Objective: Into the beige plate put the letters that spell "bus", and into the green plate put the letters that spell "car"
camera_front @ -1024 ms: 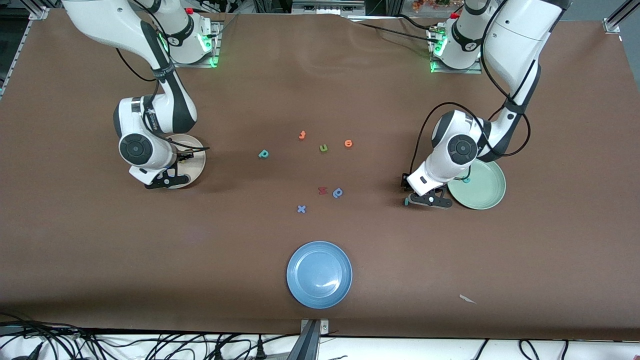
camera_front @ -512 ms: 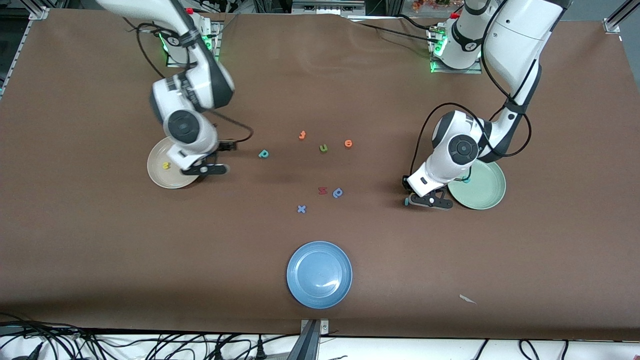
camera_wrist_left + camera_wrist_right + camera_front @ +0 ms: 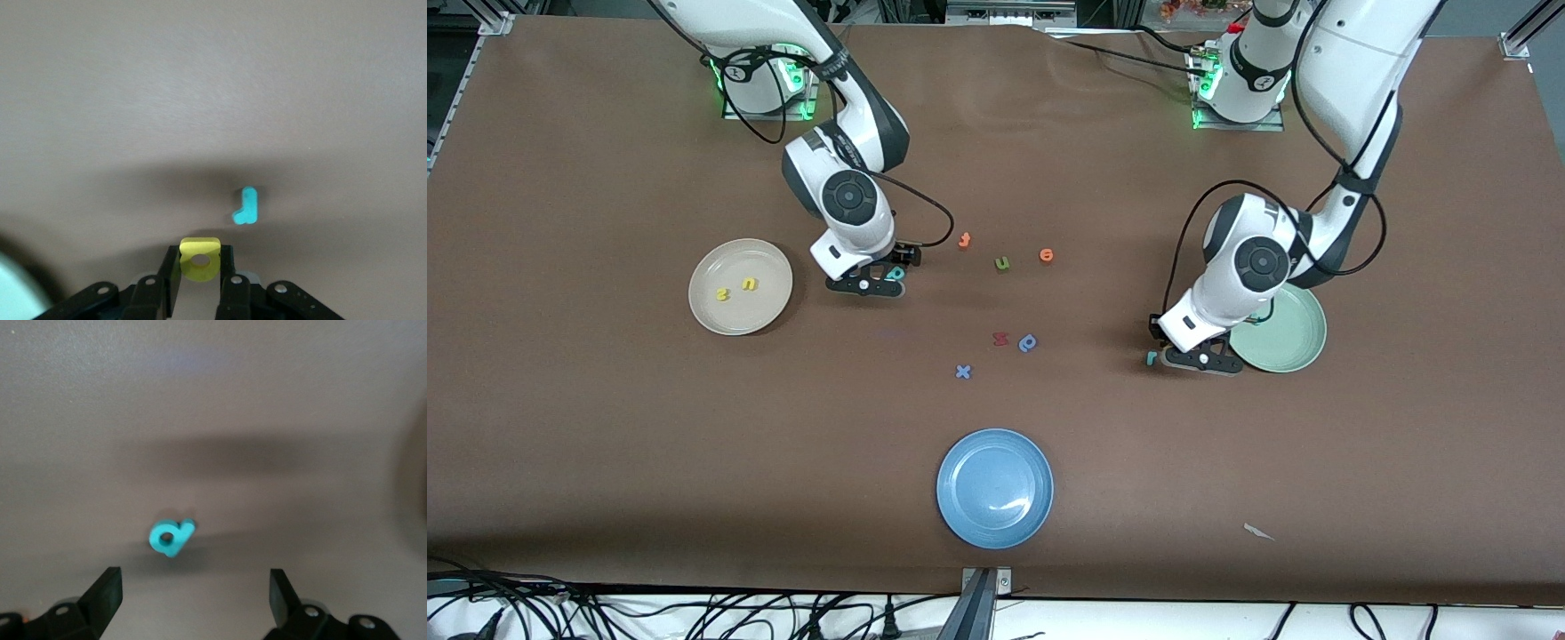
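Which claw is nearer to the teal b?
The right claw: it is open directly over the teal b. The left claw grips a yellow a beside the green plate.

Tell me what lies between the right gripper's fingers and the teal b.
Nothing: in the right wrist view, bare table separates the open right gripper from the teal b.

Right arm leaves the plate
Right end effector (image 3: 879,286), jaws now spread, moves off the beige plate (image 3: 740,286) to over the teal b (image 3: 895,274).
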